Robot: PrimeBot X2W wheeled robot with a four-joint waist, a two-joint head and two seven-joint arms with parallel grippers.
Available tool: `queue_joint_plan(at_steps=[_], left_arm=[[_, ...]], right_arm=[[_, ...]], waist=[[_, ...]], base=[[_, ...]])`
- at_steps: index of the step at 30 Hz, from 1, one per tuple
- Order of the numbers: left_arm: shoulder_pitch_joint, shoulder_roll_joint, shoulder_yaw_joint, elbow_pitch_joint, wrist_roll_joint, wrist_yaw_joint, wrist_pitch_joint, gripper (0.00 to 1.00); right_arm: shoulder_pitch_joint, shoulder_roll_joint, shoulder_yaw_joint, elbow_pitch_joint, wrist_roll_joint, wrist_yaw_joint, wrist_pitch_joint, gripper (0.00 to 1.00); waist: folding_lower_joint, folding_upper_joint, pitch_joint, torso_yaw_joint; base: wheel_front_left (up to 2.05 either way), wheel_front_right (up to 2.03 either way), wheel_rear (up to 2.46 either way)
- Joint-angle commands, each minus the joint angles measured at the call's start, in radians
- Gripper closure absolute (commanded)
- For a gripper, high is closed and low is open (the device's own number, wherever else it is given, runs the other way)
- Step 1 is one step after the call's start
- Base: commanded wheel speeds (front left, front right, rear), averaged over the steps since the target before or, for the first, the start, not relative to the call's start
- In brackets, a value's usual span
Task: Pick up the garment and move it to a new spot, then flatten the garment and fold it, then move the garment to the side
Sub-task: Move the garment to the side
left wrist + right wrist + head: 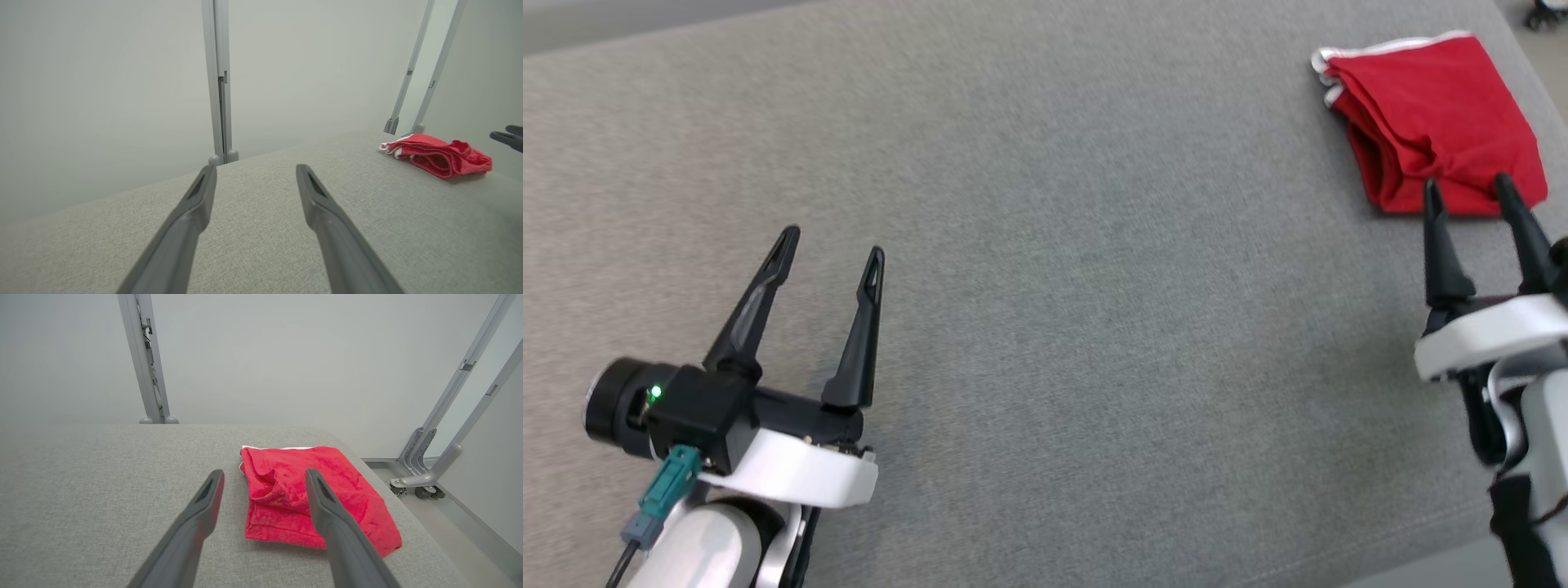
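While the folded red garment [1437, 122] lies at the far right corner of the grey padded surface [1045, 245], the right gripper [1466, 184] is poised at its near edge, fingers spread wide, nothing gripped. The left gripper [833, 243] is held near-left, likewise spread and empty.

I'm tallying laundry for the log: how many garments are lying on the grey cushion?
1. The folded red garment lies near the far right corner of the grey cushion, just ahead of the open right hand. Anything tucked inside its folds would be hidden.
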Motion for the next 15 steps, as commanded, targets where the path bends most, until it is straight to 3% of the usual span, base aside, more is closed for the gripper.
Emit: queue_joint_plan(at_steps=[1, 8, 15], left_arm=[[0.025, -0.007, 0.006, 0.013, -0.011, 0.012, -0.016, 0.0], [0.132, -0.047, 0.047, 0.079, -0.072, 0.062, -0.073, 0.0], [0.214, -0.051, 0.097, 0.116, -0.114, 0.097, -0.1, 0.0]], right_arm=[[0.048, 0.016, -0.02, -0.044, -0.003, 0.0, -0.004, 0.0], [0.231, 0.106, -0.031, -0.231, -0.012, 0.0, 0.02, 0.0], [0.327, 0.134, -0.038, -0.345, -0.024, 0.0, 0.081, 0.0]], waist=[[0.0, 0.0, -0.066, 0.051], [0.0, 0.0, -0.179, 0.162], [0.0, 0.0, -0.25, 0.238]], base=[[0.0, 0.0, 0.0], [0.0, 0.0, 0.0], [0.0, 0.0, 0.0]])
